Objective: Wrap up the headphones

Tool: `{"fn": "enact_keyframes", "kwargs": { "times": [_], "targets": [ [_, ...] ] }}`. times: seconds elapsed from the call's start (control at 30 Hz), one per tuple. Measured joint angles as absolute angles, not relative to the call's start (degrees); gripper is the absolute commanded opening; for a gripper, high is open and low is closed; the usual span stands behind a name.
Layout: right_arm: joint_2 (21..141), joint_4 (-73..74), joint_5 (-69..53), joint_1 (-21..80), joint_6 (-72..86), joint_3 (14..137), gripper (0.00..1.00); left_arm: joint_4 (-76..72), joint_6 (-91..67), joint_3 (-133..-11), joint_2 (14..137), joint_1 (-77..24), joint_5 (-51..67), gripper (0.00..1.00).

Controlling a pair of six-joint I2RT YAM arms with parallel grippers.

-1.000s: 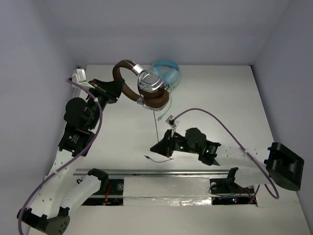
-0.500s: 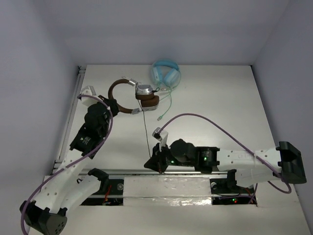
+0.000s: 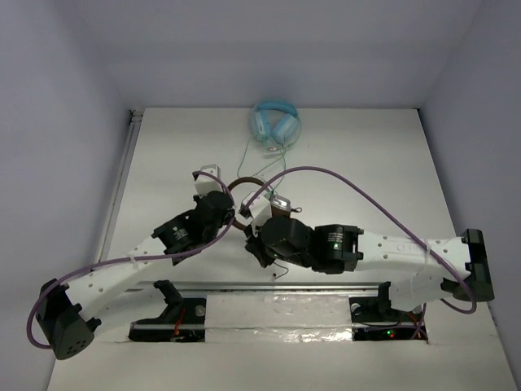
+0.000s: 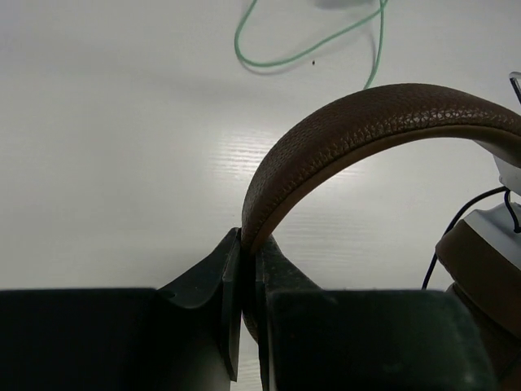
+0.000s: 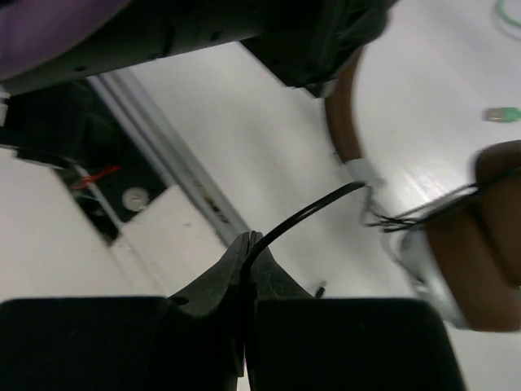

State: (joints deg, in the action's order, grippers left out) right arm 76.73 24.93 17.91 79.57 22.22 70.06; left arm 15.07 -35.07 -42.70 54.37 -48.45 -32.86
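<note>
The left arm's jaws are clamped on the brown headband [image 4: 350,134] of the headphones [image 5: 476,269], which are at mid-tabletop [image 3: 366,163] between the 2 arms. The right arm's jaws are pinched together on the thin dark cable [image 5: 303,213], near an earcup.

Blue headphones [image 3: 275,122] on white table [image 3: 383,163]

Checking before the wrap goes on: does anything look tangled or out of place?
Nothing looks damaged. The pale green cable of the light blue headphones sprawls loose close to the brown headphones and might snag. The left gripper clamps the headband; the right gripper pinches the thin dark cable.
</note>
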Motion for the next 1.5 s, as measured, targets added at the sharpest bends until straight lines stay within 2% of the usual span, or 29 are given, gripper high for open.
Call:
{"fn": "enact_keyframes", "kwargs": {
  "times": [0.37, 0.77, 0.97, 1.1, 1.17, 1.5],
  "targets": [
    [76.9, 38.9, 30.3, 74.4, 12.8, 72.3, 0.0, 18.9, -35.4, -38.3, 51.5, -49.0, -29.5, 0.0],
    [76.1, 37.1, 44.0, 69.5, 9.7, 69.3, 0.0, 19.0, -33.5, -38.2, 51.0, -49.0, -20.0, 0.0],
    [76.1, 34.6, 48.2, 66.0, 10.2, 66.5, 0.09, 16.8, -32.6, -38.2, 48.6, -49.0, -15.4, 0.0],
    [75.7, 32.2, 47.4, 64.0, 12.1, 64.6, 0.16, 14.9, -32.1, -38.2, 47.8, -47.8, -11.5, 0.0],
    [74.4, 30.5, 45.5, 63.2, 13.3, 62.8, 0.16, 14.9, -31.7, -38.2, 46.7, -46.1, -9.4, 0.0],
    [56.9, 12.7, 24.7, 56.9, 16.3, 51.2, 0.28, 10.5, -30.9, -38.3, 43.7, -37.8, 4.6, 0.0]
  ]
}}
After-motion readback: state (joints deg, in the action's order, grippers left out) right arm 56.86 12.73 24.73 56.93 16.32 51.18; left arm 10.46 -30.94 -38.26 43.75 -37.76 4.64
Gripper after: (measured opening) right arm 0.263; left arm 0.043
